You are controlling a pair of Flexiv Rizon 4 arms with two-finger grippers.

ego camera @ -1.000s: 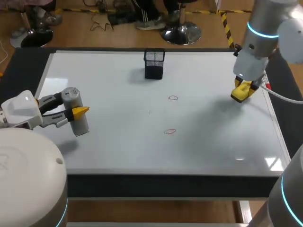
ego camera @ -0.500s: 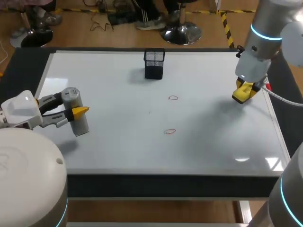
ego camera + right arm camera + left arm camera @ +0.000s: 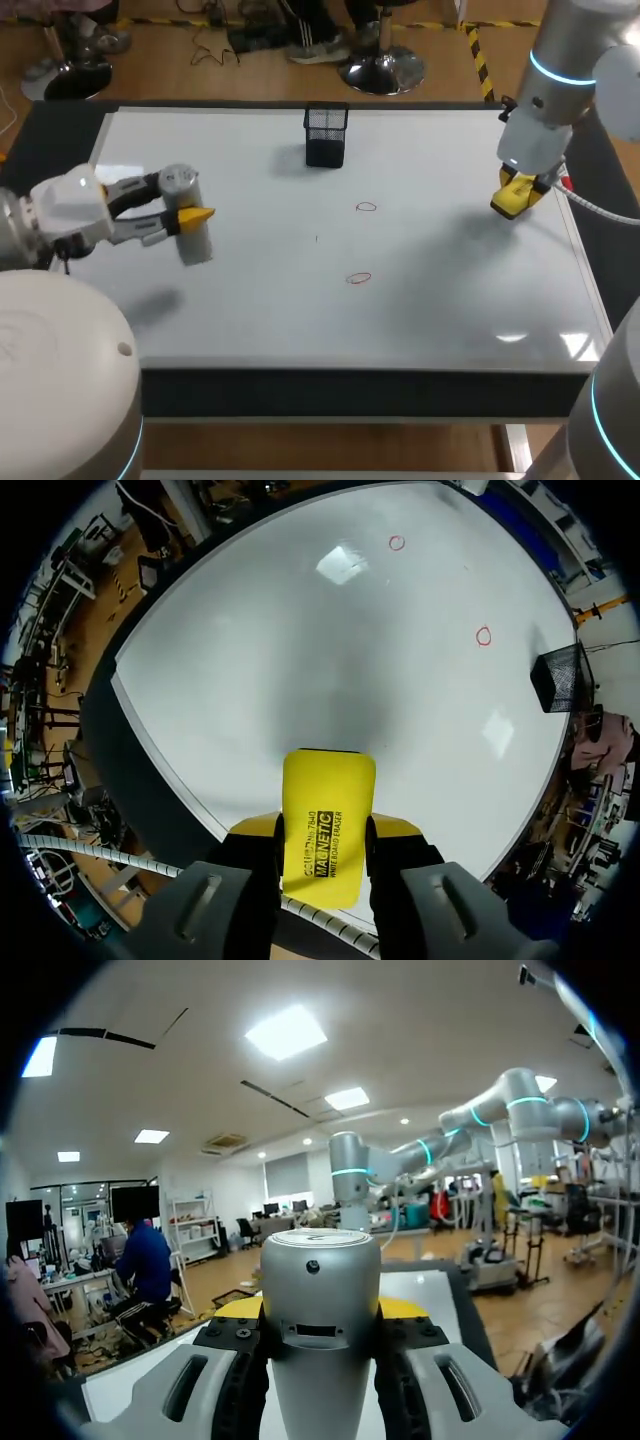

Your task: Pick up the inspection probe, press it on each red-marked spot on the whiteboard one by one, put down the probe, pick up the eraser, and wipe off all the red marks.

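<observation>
My left gripper point(image 3: 182, 203) is clamped round the upright silver metal cylinder probe point(image 3: 320, 1300). My right gripper point(image 3: 325, 827) pinches the yellow rectangular eraser point(image 3: 327, 795). Two small red ring marks point(image 3: 484, 635) sit on the whiteboard point(image 3: 300, 650), well to the left of it.

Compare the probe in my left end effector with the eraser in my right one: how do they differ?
The probe is a silver-grey cylinder; the eraser is a flat yellow block. The probe stands roughly upright over the whiteboard's left part; the eraser hangs near its right edge. Shared: the left end effector is shut on the probe, the right end effector on the eraser, both away from the red marks.
</observation>
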